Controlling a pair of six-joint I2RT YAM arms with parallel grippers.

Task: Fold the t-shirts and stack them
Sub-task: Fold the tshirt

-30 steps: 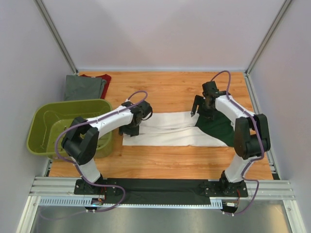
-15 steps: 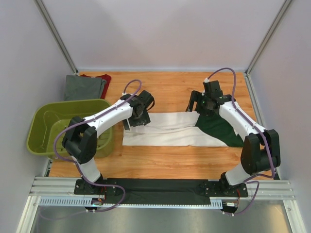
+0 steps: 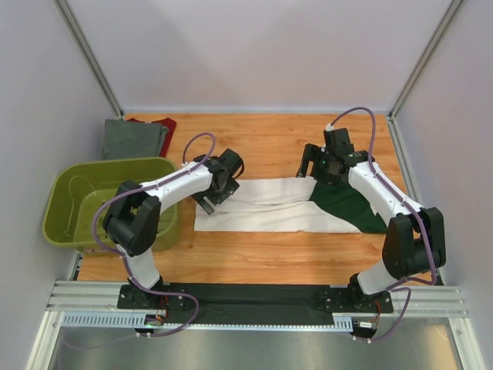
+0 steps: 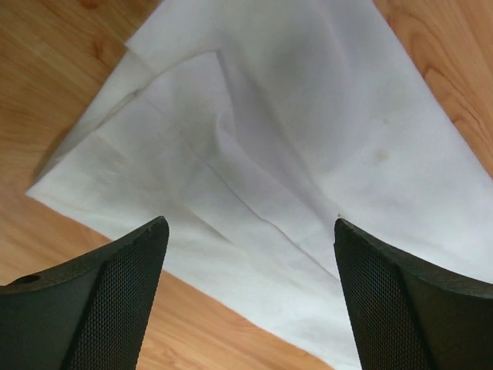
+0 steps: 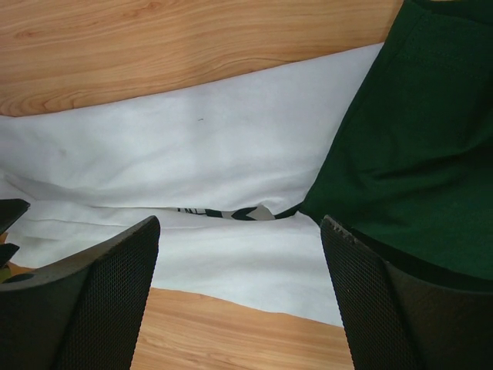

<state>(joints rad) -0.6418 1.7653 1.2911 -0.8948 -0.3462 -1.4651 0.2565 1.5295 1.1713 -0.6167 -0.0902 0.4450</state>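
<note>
Both grippers are over the white t-shirt, neither is gripping.

- White t-shirt: flat on the wooden table between the two arms, folded into a long strip running left to right. White hem end is on the left, dark green shoulder part on the right.
- Left gripper: above the left end of the strip, at its far corner. Jaws spread wide, only flat cloth below the gap. The left wrist view shows layered white folds with a diagonal crease and a stepped corner. Can't tell if the tips touch the fabric.
- Right gripper: at the far edge of the strip, right where white meets green. Jaws spread wide, nothing pinched. The right wrist view has white cloth on the left of the gap and green on the right, with a sliver of dark print showing at a fold line between the layers.
- Grey t-shirt: folded, in the far-left corner of the table, well apart from both grippers.
- Dark red t-shirt: under the grey one, only its far-right edge sticks out.
- Olive-green basket: on the left side, just in front of the grey shirt. From above, the left arm's elbow overlaps its right wall. Contents hard to make out.
</note>
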